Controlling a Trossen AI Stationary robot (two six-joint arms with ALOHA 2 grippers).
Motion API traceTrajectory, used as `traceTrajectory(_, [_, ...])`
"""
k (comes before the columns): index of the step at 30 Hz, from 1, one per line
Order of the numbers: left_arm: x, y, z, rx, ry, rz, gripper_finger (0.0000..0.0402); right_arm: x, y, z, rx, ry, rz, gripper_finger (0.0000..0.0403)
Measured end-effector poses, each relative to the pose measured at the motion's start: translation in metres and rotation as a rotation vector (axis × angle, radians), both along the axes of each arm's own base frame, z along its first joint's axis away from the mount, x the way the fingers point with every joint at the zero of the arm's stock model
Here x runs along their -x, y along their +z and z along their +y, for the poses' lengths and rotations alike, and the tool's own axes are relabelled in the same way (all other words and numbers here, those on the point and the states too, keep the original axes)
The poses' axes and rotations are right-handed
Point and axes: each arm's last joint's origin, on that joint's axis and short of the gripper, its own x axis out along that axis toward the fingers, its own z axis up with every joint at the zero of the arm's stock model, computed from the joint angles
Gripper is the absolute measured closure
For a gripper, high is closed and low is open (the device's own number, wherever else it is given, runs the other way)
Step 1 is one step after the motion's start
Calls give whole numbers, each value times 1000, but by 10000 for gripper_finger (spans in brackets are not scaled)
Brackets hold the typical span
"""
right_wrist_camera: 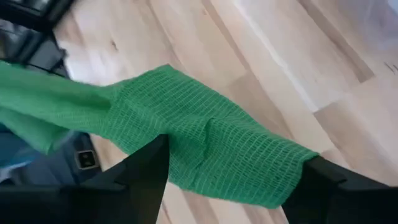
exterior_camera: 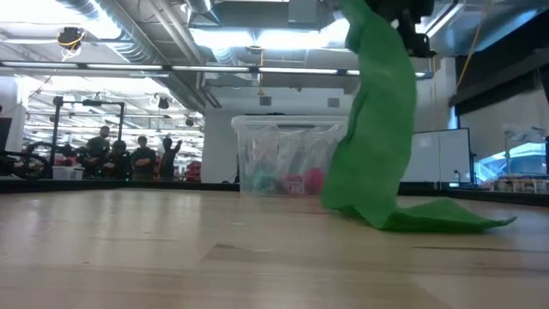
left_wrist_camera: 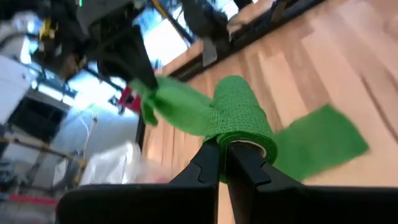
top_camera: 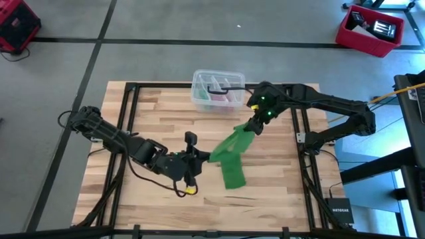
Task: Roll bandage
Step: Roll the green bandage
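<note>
Two grippers are shown: the left gripper (left_wrist_camera: 222, 155) pinching the bandage (top_camera: 232, 154) roll, the right gripper (right_wrist_camera: 233, 165) spread wide, strip draped between.

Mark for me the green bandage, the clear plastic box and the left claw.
green bandage (top_camera: 232, 149), high view, middle of the strip.
clear plastic box (top_camera: 199, 85), high view, its left wall.
left claw (left_wrist_camera: 224, 152), left wrist view, between its fingertips, shut on the rolled end.
</note>
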Motion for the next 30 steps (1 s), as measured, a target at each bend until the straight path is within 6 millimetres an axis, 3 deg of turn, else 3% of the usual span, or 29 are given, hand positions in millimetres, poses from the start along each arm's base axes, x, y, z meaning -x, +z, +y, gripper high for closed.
traceTrajectory(6, [6, -14, 15, 26, 104, 132, 400, -2, 2, -2, 15, -4, -23, 146])
traceTrajectory(11, [5, -16, 25, 54, 162, 137, 400, -14, -5, -8, 81, -119, -103, 146])
traceTrajectory(17, [3, -16, 30, 55, 179, 139, 400, -17, -17, 1, -242, 98, -86, 146])
traceTrajectory(19, [3, -16, 31, 53, 182, 143, 400, -15, -16, 0, -277, 107, -77, 146])
traceTrajectory(25, [5, -19, 35, 57, 208, 172, 400, -15, 3, -25, 140, -248, -89, 146])
traceTrajectory(27, [7, -20, 36, 72, 223, 179, 400, -13, 7, -24, 127, -208, -78, 146])
traceTrajectory(30, [10, -23, 38, 85, 252, 207, 400, -6, 13, -18, -28, -61, -70, 146])
